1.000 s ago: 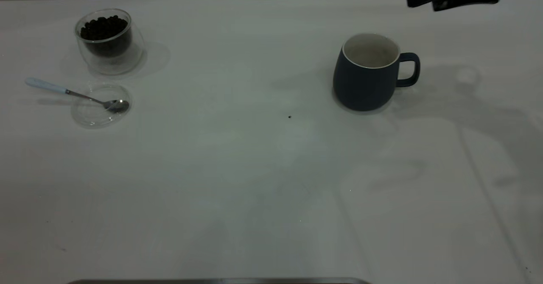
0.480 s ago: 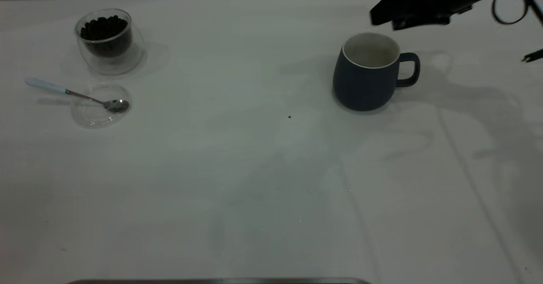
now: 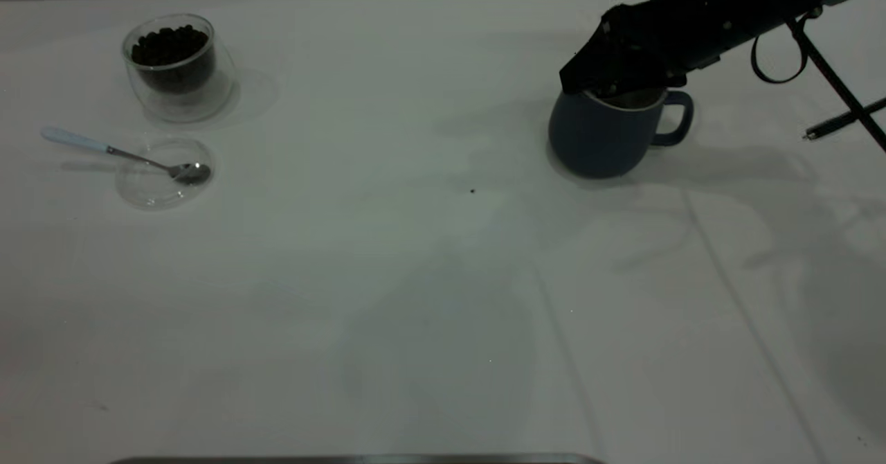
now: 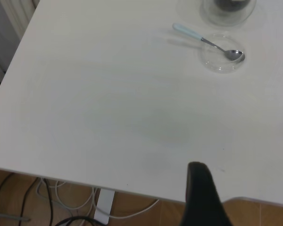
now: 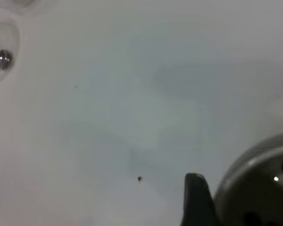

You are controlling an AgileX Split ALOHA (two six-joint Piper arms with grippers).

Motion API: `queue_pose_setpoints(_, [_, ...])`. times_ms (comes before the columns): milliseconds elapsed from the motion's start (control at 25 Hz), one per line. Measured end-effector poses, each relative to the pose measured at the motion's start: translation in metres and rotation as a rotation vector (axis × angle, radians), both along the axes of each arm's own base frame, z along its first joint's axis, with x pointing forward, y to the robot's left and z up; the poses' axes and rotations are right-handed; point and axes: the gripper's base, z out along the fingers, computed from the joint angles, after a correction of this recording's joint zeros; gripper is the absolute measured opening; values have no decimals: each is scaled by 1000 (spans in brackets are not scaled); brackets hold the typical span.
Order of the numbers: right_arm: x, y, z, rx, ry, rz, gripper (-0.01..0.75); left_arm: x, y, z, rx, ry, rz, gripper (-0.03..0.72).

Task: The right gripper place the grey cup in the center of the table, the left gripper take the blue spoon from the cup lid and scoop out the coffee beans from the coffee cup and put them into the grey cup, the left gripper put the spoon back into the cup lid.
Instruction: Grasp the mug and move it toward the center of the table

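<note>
Down since a second ago, right gripper (image 3: 601, 91) now sits over the grey cup (image 3: 601, 135) rim, far right of table (image 3: 387, 277); I can't tell its jaws' state.

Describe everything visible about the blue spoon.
The blue spoon is a small teaspoon with a shiny metal bowl, a thin metal neck and a pale blue handle. It lies flat at the table's left side, its bowl resting in the clear cup lid and its handle reaching out past the lid's rim. The coffee cup stands just behind it. No gripper touches it.
</note>
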Motion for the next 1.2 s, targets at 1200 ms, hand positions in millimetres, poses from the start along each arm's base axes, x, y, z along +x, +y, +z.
queue_pose_setpoints(1200, [-8,65,-5,-4,-32,27,402,0,0,0,-1,0,1,534])
